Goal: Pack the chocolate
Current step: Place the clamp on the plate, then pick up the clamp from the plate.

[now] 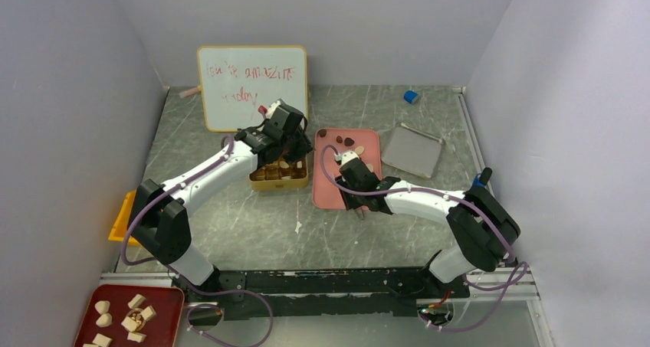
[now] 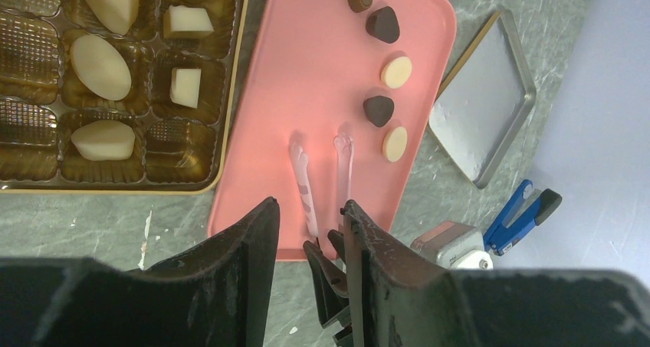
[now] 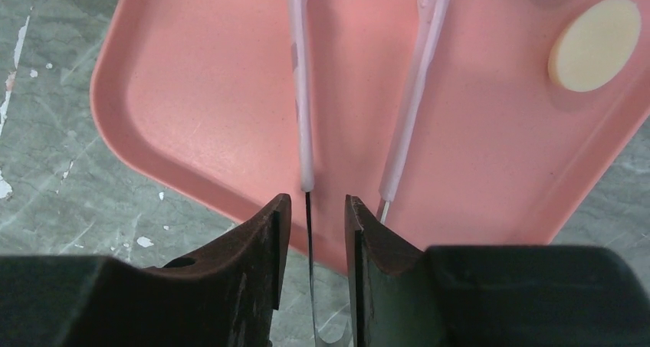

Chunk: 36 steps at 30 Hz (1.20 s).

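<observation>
right tool [image 3: 316, 199] partly open at tweezers [image 3: 301, 94] over pink tray [image 3: 192, 109] holding 5 chocolates [image 2: 378, 109], left tool [image 2: 308, 203] partly open, empty, above gold box [image 2: 27, 48]

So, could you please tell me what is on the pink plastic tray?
Five small chocolates, three brown and two tan, with pink-tipped metal tongs reaching over the pink tray. The right gripper covers its near edge.

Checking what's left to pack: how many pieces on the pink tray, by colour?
Brown pieces: 3
Tan pieces: 2
Total on the tray: 5
</observation>
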### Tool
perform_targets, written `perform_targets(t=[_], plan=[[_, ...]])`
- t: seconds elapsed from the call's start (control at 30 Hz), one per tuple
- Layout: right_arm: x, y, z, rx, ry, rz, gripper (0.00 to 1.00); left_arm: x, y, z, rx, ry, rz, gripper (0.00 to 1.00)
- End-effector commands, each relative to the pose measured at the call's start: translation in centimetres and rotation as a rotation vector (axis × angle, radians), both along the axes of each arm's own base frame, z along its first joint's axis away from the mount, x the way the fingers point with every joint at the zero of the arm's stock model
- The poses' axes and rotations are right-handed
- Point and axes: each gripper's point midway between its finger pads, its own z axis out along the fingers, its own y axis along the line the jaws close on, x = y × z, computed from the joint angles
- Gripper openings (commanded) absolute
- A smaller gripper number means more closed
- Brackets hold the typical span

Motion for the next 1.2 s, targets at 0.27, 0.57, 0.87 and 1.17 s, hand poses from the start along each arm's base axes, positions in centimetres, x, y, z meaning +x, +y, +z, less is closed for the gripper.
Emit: perform_targets(t=[0.27, 0.57, 0.87, 1.17], plan=[[2.5, 0.8, 6.1, 0.013, -0.135, 0.009, 0.43, 0.7, -0.7, 1.2, -0.025, -0.031, -0.003, 0.41], [2.1, 0.1, 5.4, -0.027, -0.107, -0.002, 0.63, 0.9, -1.1, 1.1, -0.023, -0.026, -0.011, 0.41], [1.7, -0.4, 3.5, -0.054, -0.068, 0.0, 0.7, 0.9, -1.2, 0.9, -0.021, -0.024, -0.025, 0.41], [1.7, -0.9, 1.2, -0.063, -0.031, -0.02, 0.71, 0.9, -0.8, 0.9, -0.008, -0.028, -0.023, 0.41]])
